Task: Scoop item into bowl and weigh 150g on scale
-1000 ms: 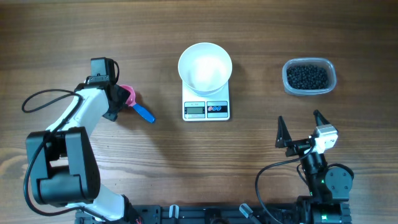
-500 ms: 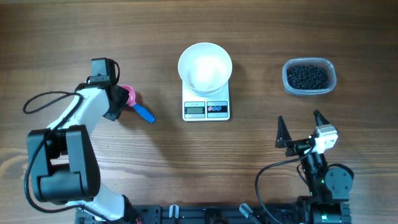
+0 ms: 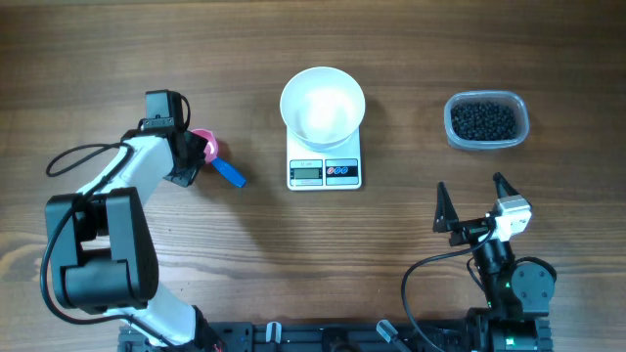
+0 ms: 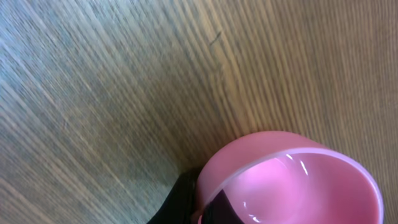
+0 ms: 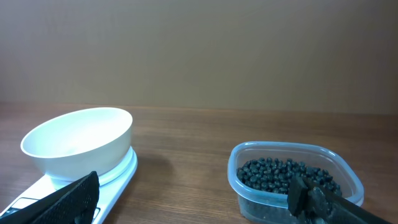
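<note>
The item (image 3: 485, 120) is a dark heap of small black beads in a clear tub (image 3: 520, 128) at the right; the right wrist view shows the item (image 5: 287, 175) too. A white bowl (image 3: 323, 106) stands on the white scale (image 3: 325, 173) in the middle. It looks empty in the right wrist view, where the bowl (image 5: 81, 143) sits at the left. My left gripper (image 3: 192, 153) is shut on the rim of a pink scoop (image 3: 204, 147) with a blue handle (image 3: 231, 175). Up close, one dark finger (image 4: 183, 202) presses the scoop's cup (image 4: 292, 180). My right gripper (image 3: 470, 189) stands open near the front edge, apart from everything.
The left arm's black cable (image 3: 73, 159) loops over the table at the far left. Bare wood lies between the scoop and the scale, and between the scale and the tub.
My left gripper has closed onto the pink scoop's cup, and the scoop has shifted slightly. The right arm has not moved.
</note>
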Controlling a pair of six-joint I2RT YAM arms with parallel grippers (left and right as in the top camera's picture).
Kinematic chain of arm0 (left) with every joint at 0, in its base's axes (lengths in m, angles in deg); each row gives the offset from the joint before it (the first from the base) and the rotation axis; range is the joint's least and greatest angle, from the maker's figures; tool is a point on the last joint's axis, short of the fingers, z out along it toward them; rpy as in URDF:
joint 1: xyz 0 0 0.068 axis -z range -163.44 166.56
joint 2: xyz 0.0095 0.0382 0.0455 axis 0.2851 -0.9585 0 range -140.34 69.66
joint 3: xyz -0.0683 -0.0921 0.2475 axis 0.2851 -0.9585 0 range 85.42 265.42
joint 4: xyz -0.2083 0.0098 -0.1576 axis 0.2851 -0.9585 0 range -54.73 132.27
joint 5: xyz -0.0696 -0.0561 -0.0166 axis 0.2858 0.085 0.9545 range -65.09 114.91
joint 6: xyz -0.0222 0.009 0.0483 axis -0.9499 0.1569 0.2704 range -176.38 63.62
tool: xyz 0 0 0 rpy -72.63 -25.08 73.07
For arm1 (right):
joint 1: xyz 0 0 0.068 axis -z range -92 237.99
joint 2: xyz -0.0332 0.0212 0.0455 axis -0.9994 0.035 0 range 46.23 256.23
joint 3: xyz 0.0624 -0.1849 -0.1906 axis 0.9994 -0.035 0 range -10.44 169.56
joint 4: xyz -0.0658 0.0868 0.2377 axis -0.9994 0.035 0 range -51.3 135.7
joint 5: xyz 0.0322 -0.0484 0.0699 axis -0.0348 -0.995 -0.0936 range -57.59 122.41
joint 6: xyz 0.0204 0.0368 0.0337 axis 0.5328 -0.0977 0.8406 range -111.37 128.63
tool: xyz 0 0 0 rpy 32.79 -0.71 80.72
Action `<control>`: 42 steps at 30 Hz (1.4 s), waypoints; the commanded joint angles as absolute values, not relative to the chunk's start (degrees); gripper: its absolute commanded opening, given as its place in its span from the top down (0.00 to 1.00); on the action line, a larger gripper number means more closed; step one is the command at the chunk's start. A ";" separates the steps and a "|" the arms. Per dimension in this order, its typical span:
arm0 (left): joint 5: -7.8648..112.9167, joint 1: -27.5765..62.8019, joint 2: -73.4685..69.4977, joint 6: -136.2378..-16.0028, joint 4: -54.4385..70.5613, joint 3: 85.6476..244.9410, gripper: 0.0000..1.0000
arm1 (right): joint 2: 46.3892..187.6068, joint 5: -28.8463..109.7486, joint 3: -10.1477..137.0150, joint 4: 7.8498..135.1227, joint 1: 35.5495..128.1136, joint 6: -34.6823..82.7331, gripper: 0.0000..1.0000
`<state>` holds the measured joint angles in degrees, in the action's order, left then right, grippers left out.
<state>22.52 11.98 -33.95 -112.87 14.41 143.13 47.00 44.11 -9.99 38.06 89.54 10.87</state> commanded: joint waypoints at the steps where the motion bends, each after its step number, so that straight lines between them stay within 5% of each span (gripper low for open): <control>1: 24.22 11.83 -31.90 -123.36 10.48 143.52 0.96 | 46.50 43.54 -10.15 37.90 89.08 10.15 0.00; 16: 21.99 15.81 -1.03 -129.29 -7.84 143.52 0.96 | 46.50 46.12 -10.15 37.62 89.08 13.86 0.00; 18: 20.77 17.51 -0.55 -129.29 -8.19 143.52 0.96 | 46.50 48.51 -10.15 37.53 89.08 25.49 0.00; 22: 20.79 20.47 -0.62 -129.37 -7.21 143.52 0.96 | 47.96 60.46 -10.15 36.85 89.08 70.32 0.00; 27: 20.81 24.22 -0.62 -136.52 -7.60 143.50 0.96 | 49.25 61.84 -10.15 36.66 89.08 86.43 0.01; 36: 20.37 28.84 -0.62 -141.11 -8.19 143.50 0.96 | 50.69 65.25 -7.83 35.83 89.08 67.89 0.01; 42: 20.42 28.84 -0.62 -142.58 -8.17 143.50 0.96 | 64.55 71.15 1.48 39.74 89.08 59.56 0.01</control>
<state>21.75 28.53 -0.84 -140.98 -7.93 143.31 58.24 65.42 -4.14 39.00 89.54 66.30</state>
